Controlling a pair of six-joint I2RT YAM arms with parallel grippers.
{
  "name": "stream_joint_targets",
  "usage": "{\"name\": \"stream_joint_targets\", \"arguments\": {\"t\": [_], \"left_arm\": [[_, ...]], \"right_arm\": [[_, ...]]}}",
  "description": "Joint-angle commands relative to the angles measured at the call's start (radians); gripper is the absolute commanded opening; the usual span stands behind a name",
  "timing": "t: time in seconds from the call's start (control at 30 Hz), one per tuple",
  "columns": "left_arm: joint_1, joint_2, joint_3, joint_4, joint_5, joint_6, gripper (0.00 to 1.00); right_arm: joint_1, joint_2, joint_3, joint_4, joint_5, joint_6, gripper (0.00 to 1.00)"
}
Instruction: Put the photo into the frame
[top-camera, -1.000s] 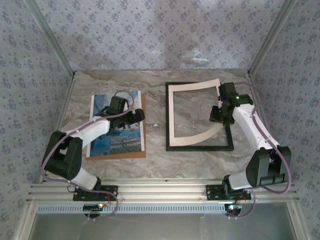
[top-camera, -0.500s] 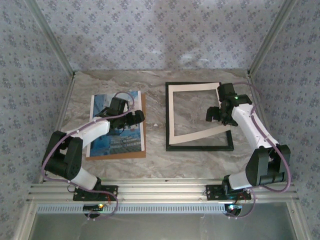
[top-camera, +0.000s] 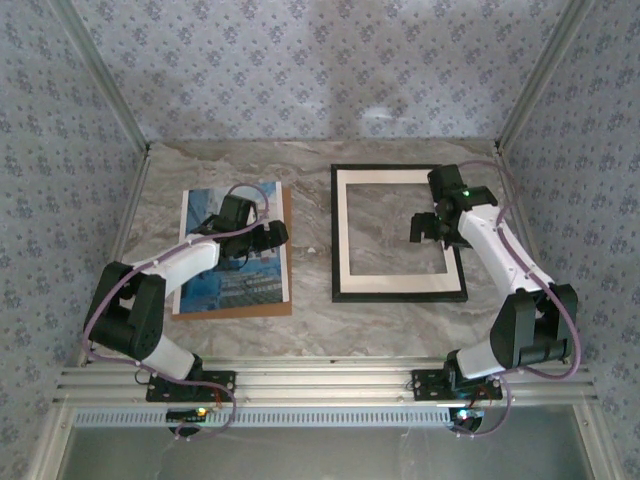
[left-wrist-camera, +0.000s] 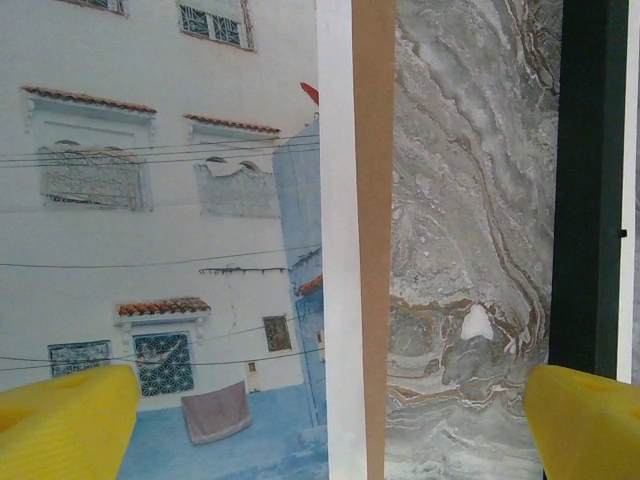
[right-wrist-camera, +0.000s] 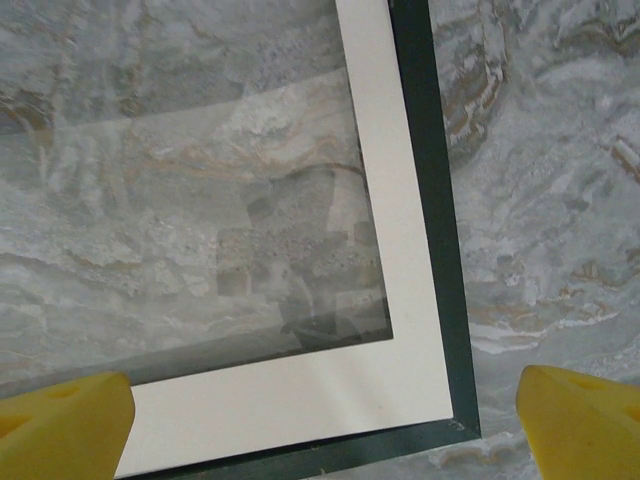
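Our left pincer hangs wide open with the photo flat right below it on the brown board, the frame sits under our right pincer, open too, and we reckon that thin print could slide or crease if we only scrape its edge.

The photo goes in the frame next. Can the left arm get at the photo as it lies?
Probably yes. The left gripper hangs open over the right edge of the photo, with nothing on top. The photo lies flat on a brown board, so lifting that edge may be fiddly.
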Motion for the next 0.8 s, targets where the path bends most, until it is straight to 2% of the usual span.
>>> {"name": "stream_joint_targets", "arguments": {"t": [0.0, 0.17, 0.53, 0.77], "left_arm": [[-0.004, -0.038, -0.018, -0.019, -0.020, 0.008, 0.99], [-0.004, -0.049, -0.019, -0.028, -0.029, 0.010, 0.98], [-0.004, -0.031, -0.033, -0.003, -0.025, 0.002, 0.99], [-0.003, -0.027, -0.042, 0.004, -0.022, 0.001, 0.98]], "right_arm": [[0.019, 0.008, 0.035, 0.040, 0.001, -0.036, 1.00], [0.008, 0.021, 0.013, 0.039, 0.027, -0.026, 1.00], [-0.141, -0.078, -0.318, 0.180, -0.107, 0.054, 1.00], [-0.189, -0.058, -0.420, 0.290, -0.185, 0.071, 1.00]]}}
